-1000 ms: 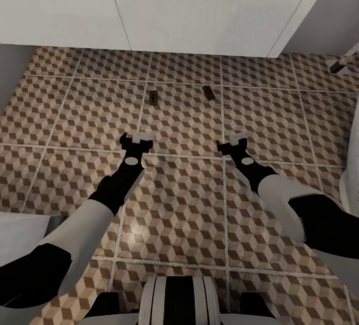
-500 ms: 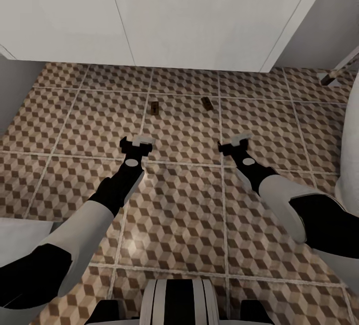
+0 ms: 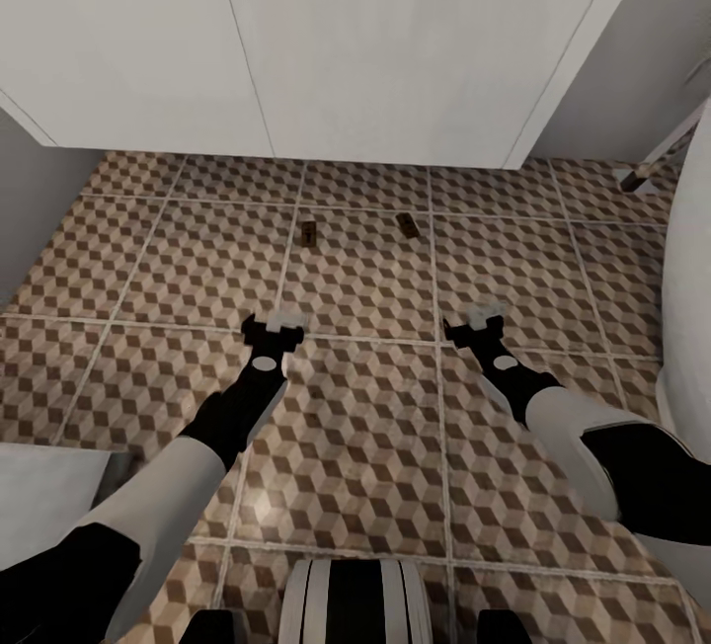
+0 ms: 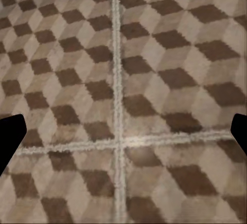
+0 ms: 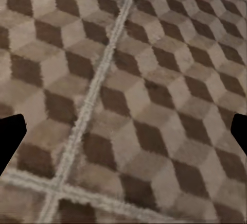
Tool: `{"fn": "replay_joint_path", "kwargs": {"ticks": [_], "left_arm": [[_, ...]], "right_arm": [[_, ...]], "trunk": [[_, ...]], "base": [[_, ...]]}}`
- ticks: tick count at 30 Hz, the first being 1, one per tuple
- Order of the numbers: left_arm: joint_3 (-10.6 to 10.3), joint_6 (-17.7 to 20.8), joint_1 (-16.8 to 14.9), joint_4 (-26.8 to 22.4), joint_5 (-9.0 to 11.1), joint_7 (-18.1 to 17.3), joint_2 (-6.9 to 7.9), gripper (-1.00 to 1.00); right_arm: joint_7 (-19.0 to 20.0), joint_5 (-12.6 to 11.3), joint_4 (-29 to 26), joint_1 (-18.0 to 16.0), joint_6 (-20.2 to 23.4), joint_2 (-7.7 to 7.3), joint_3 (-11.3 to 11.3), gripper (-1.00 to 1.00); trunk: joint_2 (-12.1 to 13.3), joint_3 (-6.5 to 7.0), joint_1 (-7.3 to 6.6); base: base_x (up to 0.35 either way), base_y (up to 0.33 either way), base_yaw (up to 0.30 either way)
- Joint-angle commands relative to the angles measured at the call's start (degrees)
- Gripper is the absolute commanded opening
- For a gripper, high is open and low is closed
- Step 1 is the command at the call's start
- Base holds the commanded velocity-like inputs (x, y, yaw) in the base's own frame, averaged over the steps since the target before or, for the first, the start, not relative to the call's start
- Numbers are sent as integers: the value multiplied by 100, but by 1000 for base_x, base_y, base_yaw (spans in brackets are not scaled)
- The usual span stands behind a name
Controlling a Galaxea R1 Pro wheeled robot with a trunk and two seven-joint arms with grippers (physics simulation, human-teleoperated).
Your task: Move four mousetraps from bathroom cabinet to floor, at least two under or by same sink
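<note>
Both arms have drawn back toward the body and the camera has shifted, so more of the white vanity (image 3: 395,41) front shows and the traps sit farther from the pincers.

Left to right: the left pincer (image 3: 273,331) hangs well above the bathroom floor (image 3: 138,259), jaws spread wide, holding nothing. Ahead of it, one mousetrap (image 3: 309,232) lies flat on the tiles, just in front of the vanity. A second mousetrap (image 3: 408,223) lies near it, apart and slightly skewed. The right pincer (image 3: 475,325) is likewise wide open and empty.

Two traps seem placed by the sink unit; the others are presumably to be fetched. Backing away well means keeping both arms clear of the laid traps, so nothing nudges them.
</note>
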Motion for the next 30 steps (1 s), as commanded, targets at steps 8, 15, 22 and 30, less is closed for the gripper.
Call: {"fn": "replay_joint_path", "kwargs": {"ticks": [8, 15, 22, 30], "left_arm": [[-25, 32, 309, -17, -10, 36, 3, 100], [-19, -245, 780, 30, -6, 34, 39, 100], [-17, -1500, 1002, 1142, 4, 43, 103, 100], [-17, -2731, 1027, 2622, 14, 39, 102, 100]], "right_arm": [[-45, 54, 5, 429, -234, -53, 18, 100], [-50, 54, 5, 996, -538, -99, 24, 100], [-50, 54, 5, 1576, -874, -102, 23, 100], [-50, 51, 5, 2055, -1136, -102, 23, 100]], "trunk": [[10, 175, -21], [19, 330, -39], [28, 485, -57], [39, 663, -78]], "base": [[0, 0, 0], [0, 0, 0], [0, 0, 0], [0, 0, 0]]}}
